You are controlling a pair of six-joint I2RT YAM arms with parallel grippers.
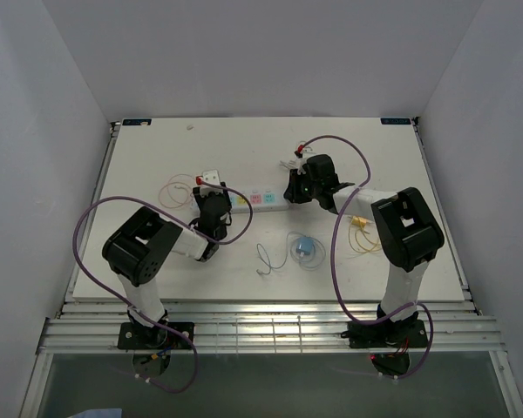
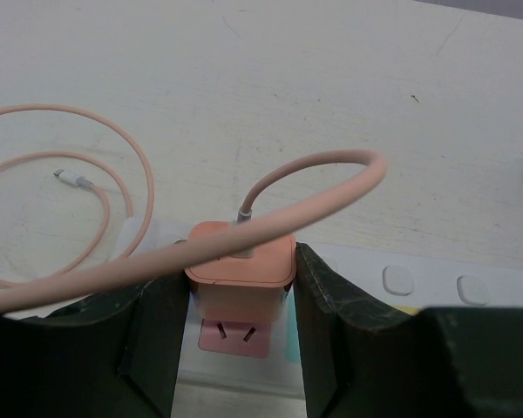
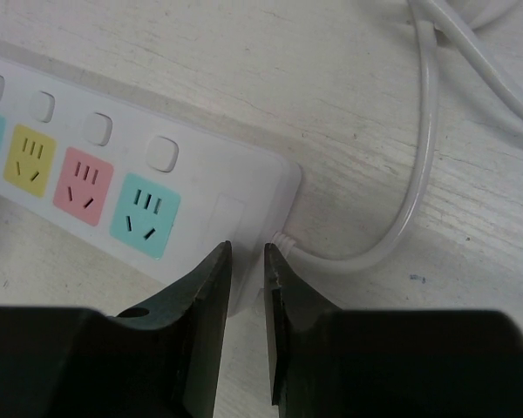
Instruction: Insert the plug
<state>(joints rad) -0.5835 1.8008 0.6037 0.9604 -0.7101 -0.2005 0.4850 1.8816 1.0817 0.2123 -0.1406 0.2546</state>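
Left wrist view puts the plug, a small salmon-pink charger block, at the lower middle of the frame, over the white power strip and just beyond its pink socket. Whether its prongs are already partly in a socket is hidden beneath the block. It looks light and rigid, with smooth plastic sides that could slip, so the flat side faces are the place to hold it. The soft pink cable springs from its top, arcs across the frame and may tug it askew. The left gripper stands part-way open with a finger against each side of the block, clamping it. In the right wrist view, the right gripper is all but closed at bottom centre. Its tips sit at the strip's cord end near the white cord, apparently holding nothing and probably steadying the strip.
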